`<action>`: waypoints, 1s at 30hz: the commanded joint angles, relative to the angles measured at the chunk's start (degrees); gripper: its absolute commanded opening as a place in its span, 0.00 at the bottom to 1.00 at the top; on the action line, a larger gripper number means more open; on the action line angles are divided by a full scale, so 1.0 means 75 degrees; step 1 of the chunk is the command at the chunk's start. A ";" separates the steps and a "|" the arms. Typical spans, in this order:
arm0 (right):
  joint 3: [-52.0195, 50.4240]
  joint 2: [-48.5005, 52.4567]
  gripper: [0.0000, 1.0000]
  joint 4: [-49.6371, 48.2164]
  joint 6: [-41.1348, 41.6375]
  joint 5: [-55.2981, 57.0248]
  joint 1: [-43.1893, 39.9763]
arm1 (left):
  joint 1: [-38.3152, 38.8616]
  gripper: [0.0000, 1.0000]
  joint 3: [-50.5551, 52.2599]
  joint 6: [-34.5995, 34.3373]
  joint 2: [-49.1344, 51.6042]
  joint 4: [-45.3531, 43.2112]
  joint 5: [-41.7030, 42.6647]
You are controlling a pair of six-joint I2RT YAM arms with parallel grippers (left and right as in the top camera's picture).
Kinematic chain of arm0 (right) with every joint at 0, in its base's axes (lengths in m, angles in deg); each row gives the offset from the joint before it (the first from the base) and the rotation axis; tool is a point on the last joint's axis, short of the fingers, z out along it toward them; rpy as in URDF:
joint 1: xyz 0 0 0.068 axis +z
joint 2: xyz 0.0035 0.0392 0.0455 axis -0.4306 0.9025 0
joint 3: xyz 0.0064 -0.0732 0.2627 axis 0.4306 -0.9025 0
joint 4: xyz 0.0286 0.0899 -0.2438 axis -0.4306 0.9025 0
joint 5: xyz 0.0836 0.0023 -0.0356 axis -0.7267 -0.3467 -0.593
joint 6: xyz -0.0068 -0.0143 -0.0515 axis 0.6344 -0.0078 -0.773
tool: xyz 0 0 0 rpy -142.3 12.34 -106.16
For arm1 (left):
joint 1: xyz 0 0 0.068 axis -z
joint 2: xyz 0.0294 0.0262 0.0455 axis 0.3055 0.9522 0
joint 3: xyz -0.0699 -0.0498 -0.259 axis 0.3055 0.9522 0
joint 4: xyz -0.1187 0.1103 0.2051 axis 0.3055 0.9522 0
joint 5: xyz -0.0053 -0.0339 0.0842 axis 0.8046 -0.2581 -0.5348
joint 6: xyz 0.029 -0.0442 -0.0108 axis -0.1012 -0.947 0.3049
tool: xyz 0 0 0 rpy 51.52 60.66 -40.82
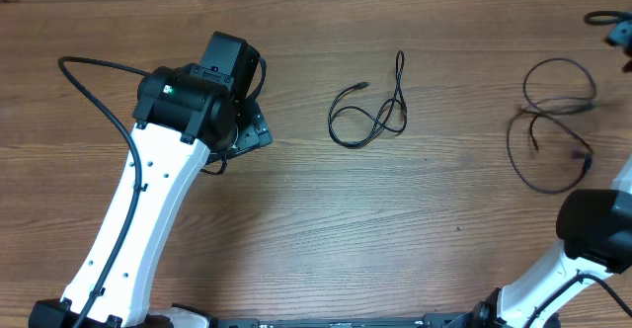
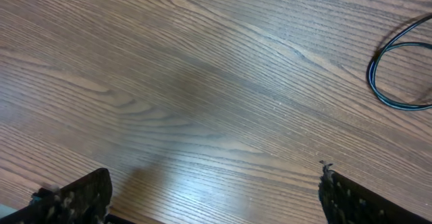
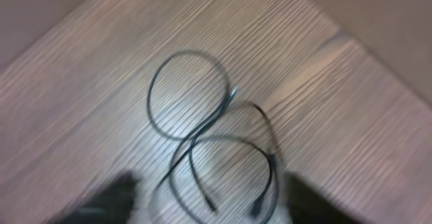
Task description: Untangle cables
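Two cables on the desk [image 1: 316,229], well apart, not touching each other.

Centre cable [image 1: 380,121]: thin black cord at about 12 o'clock from the desk's middle. It is folded into loose loops that cross themselves. One straight tail runs toward 12 o'clock, and a small plug end lies on its 11 o'clock side.

Right-hand cable [image 1: 558,111]: about 2 o'clock from the desk's middle, near the desk's right edge. A smaller loop lies at 12 o'clock and a larger one at 6 o'clock, with strands crossing between them. Plug ends lie in the lower loop, too blurred to describe.

My left claw [image 2: 214,177]: jaws set wide, nothing in them, bare wood beneath. It sits at 9 o'clock of the centre cable, near but apart. An arc of cable shows at the 3 o'clock edge of the left wrist view.

My right claw [image 3: 209,190]: the wrist view is blurred and the jaws read as two dark smears set well apart, so wide. The right-hand cable lies flat on the desk toward 12 o'clock of the claw, not gripped.
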 commanded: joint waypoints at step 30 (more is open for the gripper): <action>-0.6231 -0.0035 0.71 -0.5234 -0.0866 -0.2736 0.4887 | 0.0017 1.00 0.0015 0.2369 0.0012 -0.0991 0.0842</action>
